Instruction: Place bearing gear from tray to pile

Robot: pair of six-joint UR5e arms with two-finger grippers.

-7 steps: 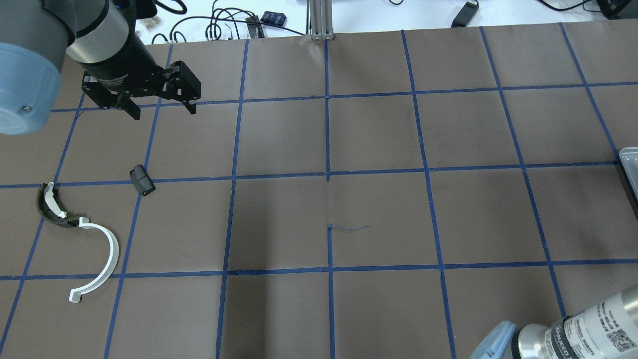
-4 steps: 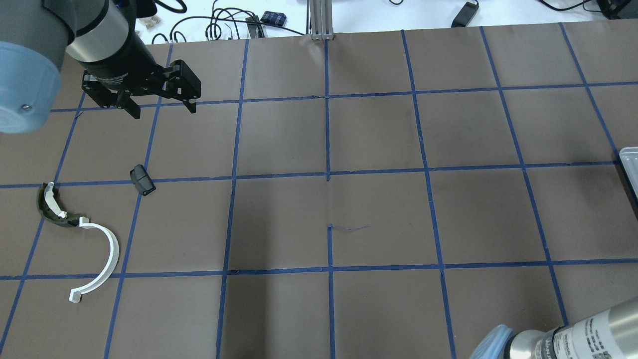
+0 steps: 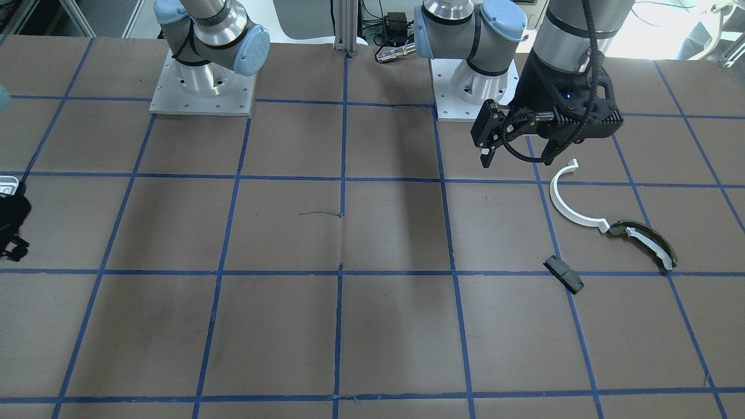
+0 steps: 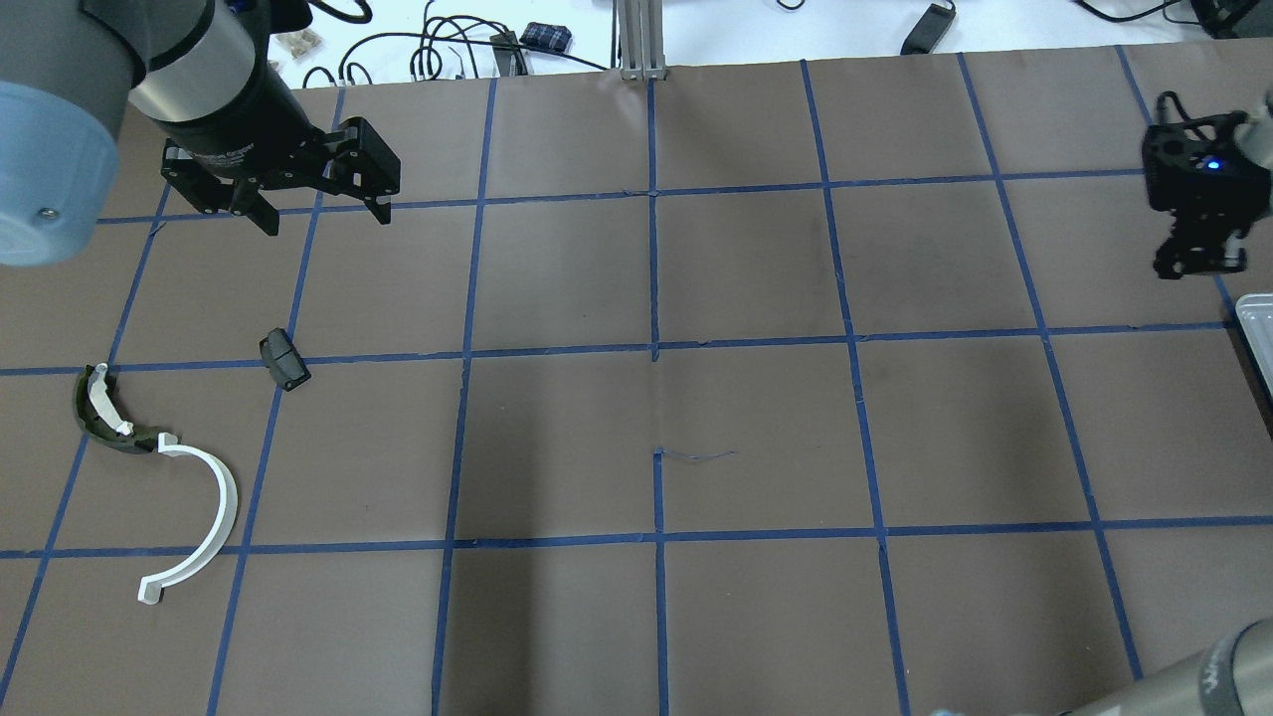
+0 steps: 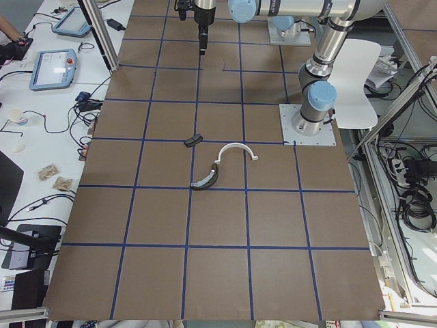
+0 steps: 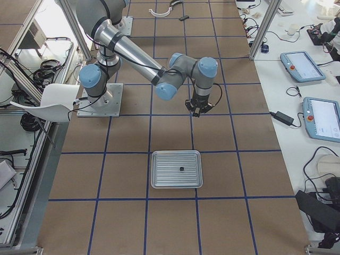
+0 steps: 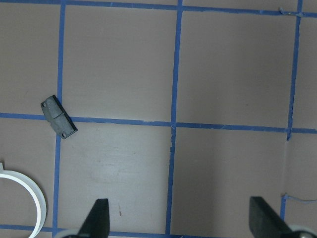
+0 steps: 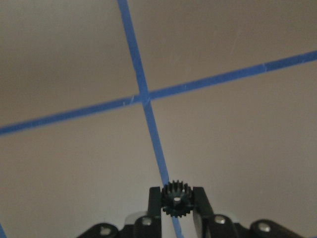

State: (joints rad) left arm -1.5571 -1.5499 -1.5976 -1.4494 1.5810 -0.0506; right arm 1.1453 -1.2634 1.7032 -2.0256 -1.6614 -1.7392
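My right gripper (image 8: pixel 177 194) is shut on a small black bearing gear (image 8: pixel 177 200), held above the brown mat. In the overhead view this gripper (image 4: pixel 1198 261) hangs at the far right, just beyond the tray's corner (image 4: pixel 1258 333). The whole silvery tray (image 6: pixel 159 178) shows in the exterior right view, with one small dark part in its middle. The pile lies at the left: a white half-ring arc (image 4: pixel 204 522), a dark olive curved piece (image 4: pixel 97 416) and a small black block (image 4: pixel 283 360). My left gripper (image 4: pixel 323 221) is open and empty, above the mat beyond the black block.
The mat carries a grid of blue tape lines (image 4: pixel 654 348). An aluminium post (image 4: pixel 636 40), cables and small devices sit past the far edge. Both arm bases (image 3: pixel 201 87) stand at the robot's side of the table.
My right gripper has come into the overhead view at the far right edge. The right arm's elbow has slid out at the bottom right. The left arm has stayed still.
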